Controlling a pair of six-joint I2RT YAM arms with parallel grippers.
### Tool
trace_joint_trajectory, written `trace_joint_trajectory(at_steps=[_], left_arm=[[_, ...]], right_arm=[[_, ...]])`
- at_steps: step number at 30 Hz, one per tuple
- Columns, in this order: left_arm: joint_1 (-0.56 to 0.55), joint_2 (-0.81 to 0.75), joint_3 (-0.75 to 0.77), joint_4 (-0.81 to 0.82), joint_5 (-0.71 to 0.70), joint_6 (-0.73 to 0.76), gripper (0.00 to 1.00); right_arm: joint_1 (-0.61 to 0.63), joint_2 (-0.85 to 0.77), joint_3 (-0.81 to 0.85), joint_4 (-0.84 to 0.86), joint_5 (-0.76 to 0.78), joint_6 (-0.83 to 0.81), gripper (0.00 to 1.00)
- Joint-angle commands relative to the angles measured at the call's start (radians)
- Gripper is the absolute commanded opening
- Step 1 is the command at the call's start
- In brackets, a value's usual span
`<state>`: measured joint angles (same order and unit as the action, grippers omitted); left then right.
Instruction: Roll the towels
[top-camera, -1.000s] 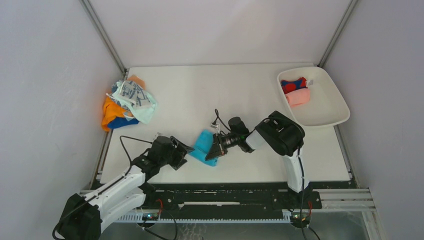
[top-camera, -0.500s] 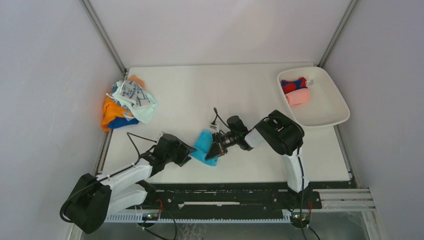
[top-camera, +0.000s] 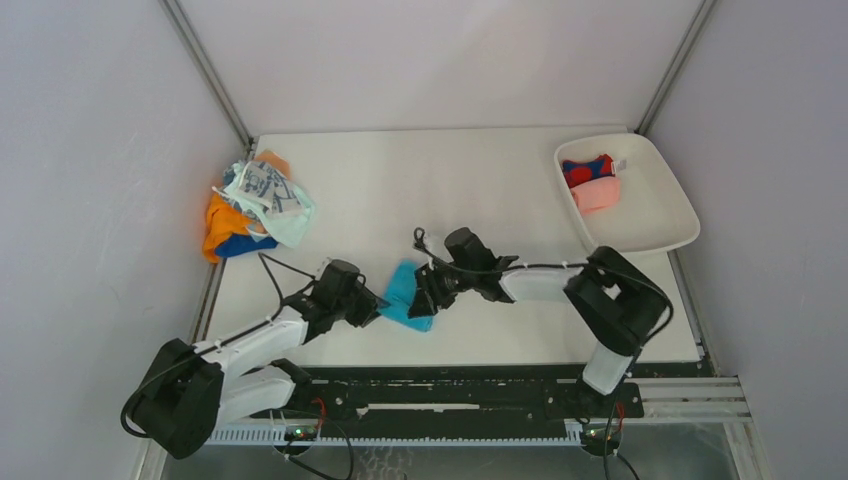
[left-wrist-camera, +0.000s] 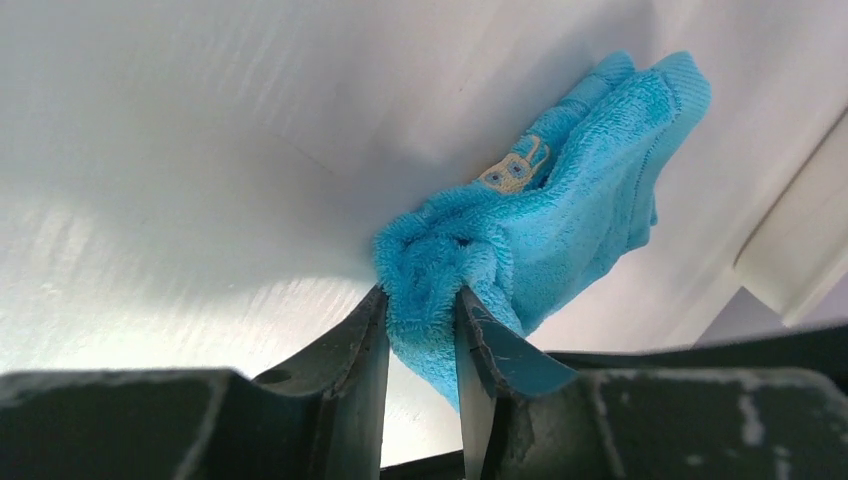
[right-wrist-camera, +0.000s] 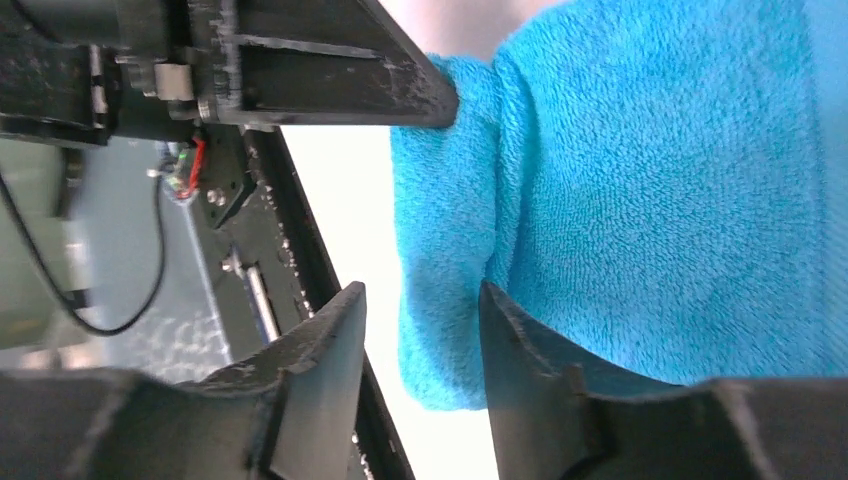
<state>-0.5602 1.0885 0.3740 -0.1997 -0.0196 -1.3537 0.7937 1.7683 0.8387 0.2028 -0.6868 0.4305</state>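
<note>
Left claw: mine, narrow, clamped on bunched corner of blue towel, terry fold squeezed between both fingers. Right claw: mine, jaws parted, towel edge sits in gap, left finger clear of cloth. Blue towel lies crumpled on counter, near front edge, between my two claws. Pile of other towels at counter's left edge, well apart. White tray at far right corner holds pink towel and red-and-blue towel, touching each other.
</note>
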Motion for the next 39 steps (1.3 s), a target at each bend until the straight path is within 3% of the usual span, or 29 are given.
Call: trace_joint_trajectory(at_steps=[1, 6, 13, 25, 28, 32, 35, 39], left_arm=[[-0.005, -0.02, 0.063, -0.146, -0.035, 0.067, 0.32], [-0.004, -0.022, 0.076, -0.184, -0.025, 0.074, 0.32], [-0.005, -0.021, 0.085, -0.204, -0.017, 0.081, 0.32], [-0.004, -0.007, 0.095, -0.204, -0.014, 0.085, 0.33], [-0.004, -0.006, 0.096, -0.198, -0.013, 0.085, 0.34], [-0.004, -0.008, 0.105, -0.196, -0.013, 0.087, 0.4], [-0.003, -0.031, 0.11, -0.192, -0.024, 0.083, 0.52], [0.007, -0.125, 0.086, -0.164, -0.051, 0.061, 0.62]], right_arm=[[0.11, -0.165, -0.001, -0.161, 0.342, -0.25, 0.49], [0.301, -0.236, -0.001, -0.177, 0.641, -0.421, 0.58], [0.482, -0.182, -0.001, -0.125, 0.946, -0.565, 0.65], [0.577, 0.007, 0.037, -0.125, 1.105, -0.67, 0.63], [0.576, 0.033, 0.038, -0.128, 1.096, -0.672, 0.57], [0.559, 0.024, 0.04, -0.143, 1.023, -0.656, 0.38], [0.513, -0.003, 0.04, -0.165, 0.906, -0.619, 0.23], [0.434, -0.049, 0.041, -0.189, 0.695, -0.559, 0.11]])
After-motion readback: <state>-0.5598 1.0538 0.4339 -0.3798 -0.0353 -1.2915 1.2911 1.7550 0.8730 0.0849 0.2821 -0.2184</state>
